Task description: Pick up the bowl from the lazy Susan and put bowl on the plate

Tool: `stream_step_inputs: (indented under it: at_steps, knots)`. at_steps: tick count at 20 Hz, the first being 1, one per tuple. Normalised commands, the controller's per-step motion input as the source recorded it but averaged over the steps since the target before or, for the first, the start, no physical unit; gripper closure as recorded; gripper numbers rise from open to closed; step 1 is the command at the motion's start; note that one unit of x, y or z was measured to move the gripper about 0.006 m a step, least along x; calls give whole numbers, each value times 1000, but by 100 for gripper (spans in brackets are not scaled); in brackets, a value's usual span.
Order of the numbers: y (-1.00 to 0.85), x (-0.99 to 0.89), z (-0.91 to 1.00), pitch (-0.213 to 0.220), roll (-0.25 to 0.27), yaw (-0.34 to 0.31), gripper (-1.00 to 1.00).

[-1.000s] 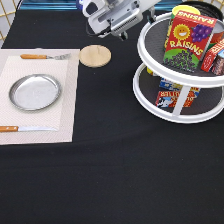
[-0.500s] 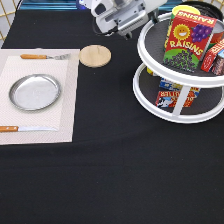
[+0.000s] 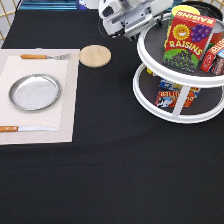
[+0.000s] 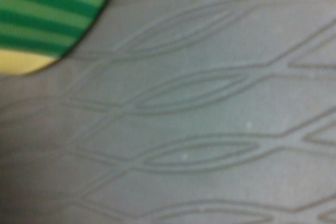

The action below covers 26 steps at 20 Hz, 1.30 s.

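Zero change at the exterior view's left: plate [image 3: 35, 91] bare on the placemat [image 3: 66, 107], same spot as a second ago, fork [image 3: 44, 56] above and knife [image 3: 24, 129] below, also unmoved. Wooden coaster [image 3: 95, 55] just right of the mat, unmoved too.

Only motion: end effector [image 3: 134, 22], shifted toward the exterior view's right over the last second. Now up against the top-left rim of the lazy Susan [image 3: 175, 118], at upper-tier height. Grip state: wide open. Carrying nothing visible.

Wrist view filled with grey leaf-embossed matting [image 4: 195, 130], probably the upper shelf seen from close by, plus a green-striped, yellow-edged corner of something [image 4: 41, 27]. No bowl in that view.

Judgement: reach phase only. Nothing lifted, nothing delivered.

Further right: raisin box [image 3: 187, 40] upright on the upper tier, more packets below it and on the lower tier. Behind the box and a yellow lid [image 3: 184, 10], a dark curved edge at the far right of the top tier, probably the bowl [image 3: 210, 7], well apart from the plate. Mostly hidden, cropped by the frame edge.

Bowl heading and long axis: none to give for a round item. Upright or tilted: cannot tell.
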Motion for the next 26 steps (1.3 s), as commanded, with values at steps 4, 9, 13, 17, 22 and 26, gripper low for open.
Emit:
stream_step_inputs:
  at_steps: [4, 9, 13, 17, 22, 26]
  knots:
    - [-109, 496, 0, 14, -38, -7, -100]
    - [-282, 589, 26, 19, -10, 0, -100]
    - [-389, 632, 4, 20, -1, 0, -100]
    - [-334, 624, 3, 22, 0, 0, -100]
    - [-161, 652, 66, 49, -2, 16, -100]
    - [-14, 689, 178, 85, 0, 73, -100]
